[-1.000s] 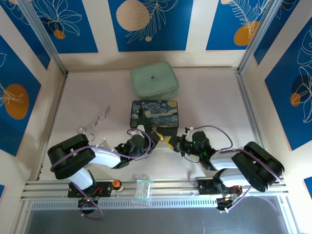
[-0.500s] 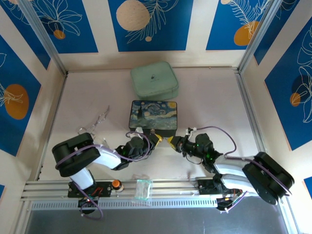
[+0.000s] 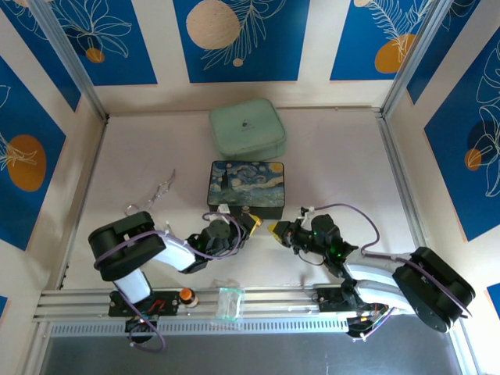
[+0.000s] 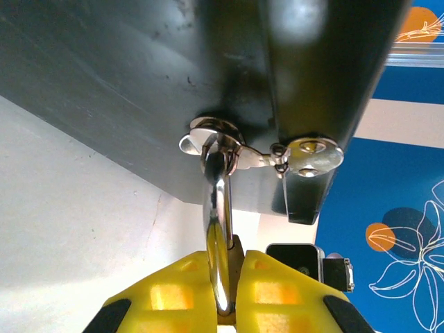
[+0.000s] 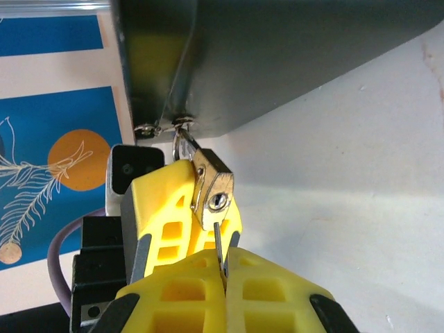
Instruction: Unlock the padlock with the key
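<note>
**Top view:** The left gripper [image 3: 251, 223] and the right gripper [image 3: 275, 229] are set nose to nose, just apart, at the near side of the starry-painted box [image 3: 246, 187]. The box's lid is down. The pale green case [image 3: 247, 127] behind it is also shut, so the contents of neither can be made out.

**Left wrist:** The left gripper's yellow fingers [image 4: 187, 288] are clamped on the padlock [image 4: 218, 232]. Its silvery shackle [image 4: 214, 184] is threaded through the hasp ring [image 4: 208, 135] on the box's dark wall, and the lock is held just off that wall.

**Right wrist:** The right gripper's jaws are pressed together on the key [image 5: 219, 246] — a thin grey blade pointed up at the keyhole in the padlock's [image 5: 214, 187] end face. The tip is seen just short of the keyhole, not yet inside. The brass body is pinched between the other arm's yellow fingers [image 5: 163, 208], just below the box's edge.
</note>
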